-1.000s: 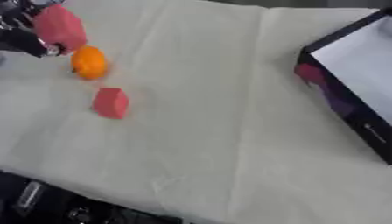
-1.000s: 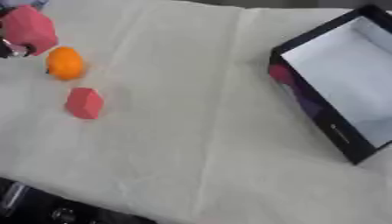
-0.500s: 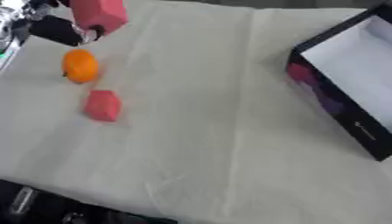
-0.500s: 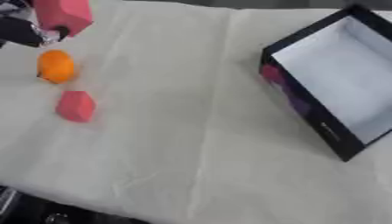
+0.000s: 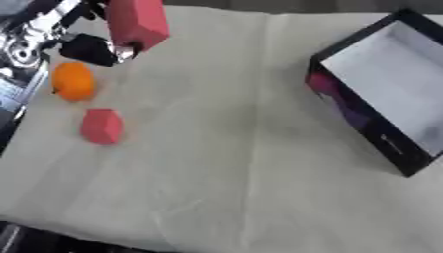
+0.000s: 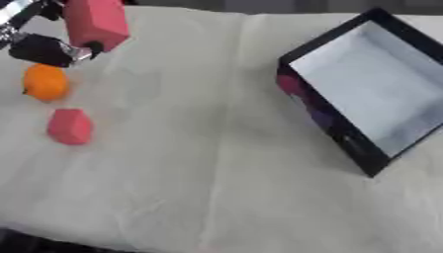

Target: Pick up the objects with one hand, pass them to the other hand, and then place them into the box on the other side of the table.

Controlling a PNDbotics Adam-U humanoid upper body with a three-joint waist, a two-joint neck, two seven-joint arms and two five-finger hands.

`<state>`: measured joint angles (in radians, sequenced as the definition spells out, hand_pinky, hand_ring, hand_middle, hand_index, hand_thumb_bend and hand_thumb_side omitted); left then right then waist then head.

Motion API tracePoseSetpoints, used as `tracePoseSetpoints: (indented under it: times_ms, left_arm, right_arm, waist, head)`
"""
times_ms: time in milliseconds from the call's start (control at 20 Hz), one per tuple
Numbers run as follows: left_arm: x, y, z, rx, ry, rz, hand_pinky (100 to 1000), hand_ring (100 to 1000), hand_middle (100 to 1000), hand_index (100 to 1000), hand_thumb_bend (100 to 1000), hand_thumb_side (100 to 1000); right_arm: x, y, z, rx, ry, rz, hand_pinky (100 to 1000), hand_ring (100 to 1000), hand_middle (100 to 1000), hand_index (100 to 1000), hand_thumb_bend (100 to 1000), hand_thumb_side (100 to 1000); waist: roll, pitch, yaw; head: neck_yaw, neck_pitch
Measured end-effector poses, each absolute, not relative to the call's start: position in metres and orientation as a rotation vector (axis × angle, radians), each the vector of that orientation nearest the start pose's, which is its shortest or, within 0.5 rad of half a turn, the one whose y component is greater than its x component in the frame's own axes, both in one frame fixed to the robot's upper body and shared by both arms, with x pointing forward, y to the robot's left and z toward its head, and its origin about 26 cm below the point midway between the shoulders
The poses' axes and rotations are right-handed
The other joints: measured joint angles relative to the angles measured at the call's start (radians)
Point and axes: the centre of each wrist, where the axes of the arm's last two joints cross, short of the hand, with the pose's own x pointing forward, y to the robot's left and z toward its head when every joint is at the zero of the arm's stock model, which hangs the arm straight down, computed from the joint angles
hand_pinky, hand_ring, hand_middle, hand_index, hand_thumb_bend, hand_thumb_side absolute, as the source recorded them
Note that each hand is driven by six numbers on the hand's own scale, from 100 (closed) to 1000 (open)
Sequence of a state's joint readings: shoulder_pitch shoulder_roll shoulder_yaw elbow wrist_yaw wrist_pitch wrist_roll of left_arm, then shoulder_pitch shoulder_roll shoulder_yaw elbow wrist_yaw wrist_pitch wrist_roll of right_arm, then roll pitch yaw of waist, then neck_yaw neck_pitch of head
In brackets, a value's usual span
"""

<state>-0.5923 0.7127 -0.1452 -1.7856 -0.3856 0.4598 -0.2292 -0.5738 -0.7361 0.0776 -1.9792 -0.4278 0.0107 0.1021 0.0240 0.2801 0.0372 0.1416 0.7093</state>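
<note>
**Left hand lifts pink block above the counter**

Nearest the camera, the counter [image 5: 216,197] lies under a pale, creased cloth [image 6: 199,163]. On its left side sits a small pink block [image 5: 102,126], a squat lump with a faceted top, and just beyond it an orange round fruit [image 5: 72,82]; the two lie close together but apart.

Farther back, at the upper left, the left hand [image 5: 86,47] holds a larger pink block [image 5: 137,22] clear of the cloth. Its fingers hold the block from its left side. The block is a plain rough cube of matte pink; it is held nearly upright in the frame, leaning slightly, with the top end cut by the upper edge. The left eye view shows more of the hand's silver and black parts at the left edge; the right eye view shows only the dark fingers [image 6: 39,49] and a little metal.

On the right side lies the box [image 6: 363,94], black-walled with a pale inside, set askew. A magenta and purple patch shows on its near left wall. The right eye view shows the box nearly whole; the left eye view crops its right part.
</note>
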Motion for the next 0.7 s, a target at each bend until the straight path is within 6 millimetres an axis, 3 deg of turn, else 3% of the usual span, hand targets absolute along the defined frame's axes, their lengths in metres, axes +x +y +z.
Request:
tracePoseSetpoints:
  times_ms: [700]
  left_arm:
    - [0.351, 0.248, 0.25, 0.836, -1.782, -0.946, 822, 721, 700, 506, 100, 190]
  right_arm:
    - [0.306, -0.218, 0.323, 0.127, -2.272, 1.167, 939, 942, 1000, 1000, 100, 406]
  waist:
    - [-0.019, -0.008, -0.003]
  head:
    - [-0.035, 0.0]
